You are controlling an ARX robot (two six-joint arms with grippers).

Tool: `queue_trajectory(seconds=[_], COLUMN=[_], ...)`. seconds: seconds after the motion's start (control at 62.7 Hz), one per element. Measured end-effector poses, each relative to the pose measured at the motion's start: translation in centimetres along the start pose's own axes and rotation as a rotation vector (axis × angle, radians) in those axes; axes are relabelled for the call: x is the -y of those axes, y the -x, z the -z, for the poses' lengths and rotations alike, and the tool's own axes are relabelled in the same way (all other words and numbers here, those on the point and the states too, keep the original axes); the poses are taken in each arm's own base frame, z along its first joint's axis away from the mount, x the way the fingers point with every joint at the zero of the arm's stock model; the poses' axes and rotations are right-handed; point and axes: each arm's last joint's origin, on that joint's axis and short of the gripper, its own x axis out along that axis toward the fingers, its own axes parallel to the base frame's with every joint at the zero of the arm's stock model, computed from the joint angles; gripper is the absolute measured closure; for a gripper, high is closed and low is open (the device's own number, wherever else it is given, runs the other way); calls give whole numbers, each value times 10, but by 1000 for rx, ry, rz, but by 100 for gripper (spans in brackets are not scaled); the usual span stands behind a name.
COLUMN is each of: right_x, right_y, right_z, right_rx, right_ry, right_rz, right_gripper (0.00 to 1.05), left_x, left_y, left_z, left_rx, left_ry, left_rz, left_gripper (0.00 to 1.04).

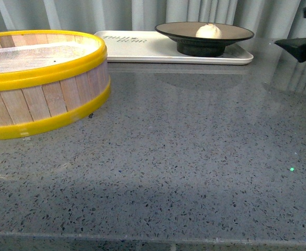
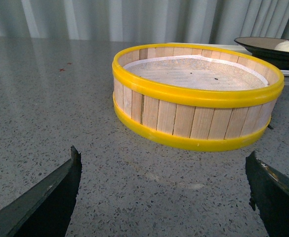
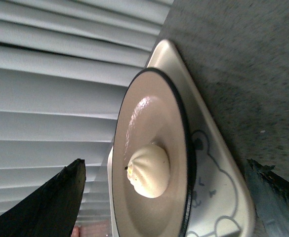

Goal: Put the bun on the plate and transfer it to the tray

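White bun (image 1: 208, 31) sits on the plate (image 1: 236, 35) on the tray (image 1: 142, 49); both claws spread, empty; retreat slowly, avoid bumping.

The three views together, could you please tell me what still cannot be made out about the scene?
- Tray lettering: front view, too small and faint to read.
- Steamer basket: front view, cut off by the left edge.
- Right pincer: front view, cut off by the right edge.
- Tray's far end: right wrist view, hidden behind the plate holding the bun.
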Motion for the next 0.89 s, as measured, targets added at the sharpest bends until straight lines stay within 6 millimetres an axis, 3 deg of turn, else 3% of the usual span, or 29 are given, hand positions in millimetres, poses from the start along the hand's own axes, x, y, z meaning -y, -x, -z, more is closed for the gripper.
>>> queue_trajectory(seconds=[0.128,0.223,0.335,0.415,0.462,0.542,0.717,0.893], right_x=[4,-2,-6,-17,-19,1,47,71], right_y=[44,103,185,225,244,265,286,298], right_z=[-9,-18,5,23,40,82,142,161], right_rx=[106,274,471,586,513,441,412,411], right_ry=[25,137,353,542,766,1065,1179,1208], right_rz=[35,72,181,227,129,110,162,142], right_gripper=[8,8,8,9,19,39,69,96], left_x=[0,0,0,0,0,0,0,0], left_y=[0,0,0,0,0,0,0,0], left_z=[0,0,0,0,0,0,0,0], left_rx=[0,0,0,0,0,0,0,0], left_ry=[0,0,0,0,0,0,0,0], left_rz=[0,0,0,0,0,1,0,0], left_gripper=[7,7,7,7,7,7,7,7])
